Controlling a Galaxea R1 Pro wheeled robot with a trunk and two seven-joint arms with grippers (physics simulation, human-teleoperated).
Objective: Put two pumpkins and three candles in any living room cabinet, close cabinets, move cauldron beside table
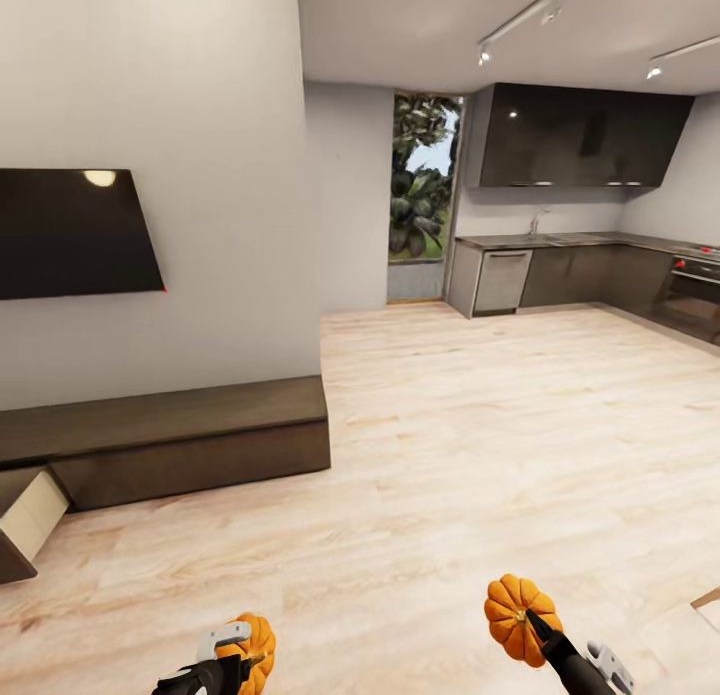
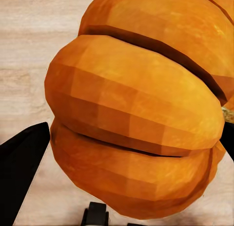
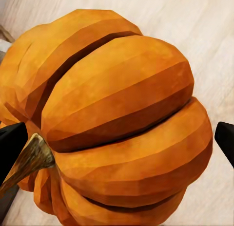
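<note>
Left tool (image 1: 232, 657) is pinching one pumpkin (image 1: 256, 647), right tool (image 1: 537, 627) is clamping the other pumpkin (image 1: 512, 607), both hanging over the floor (image 1: 480, 445); the cabinet (image 1: 170, 437) is sitting ahead-left, one drawer (image 1: 28, 515) standing open.

My left gripper (image 1: 232, 657) holds one pumpkin (image 1: 254, 651) low at my left; my right gripper (image 1: 540, 625) holds the other pumpkin (image 1: 517, 615) low at my right, both above the floor (image 1: 480, 455). Ahead on the left, the cabinet (image 1: 170, 437) runs along the wall under the television (image 1: 75, 233), with a drawer (image 1: 28, 520) pulled out at its left end. The kitchen units (image 1: 580, 275) lie far ahead to the right.
</note>
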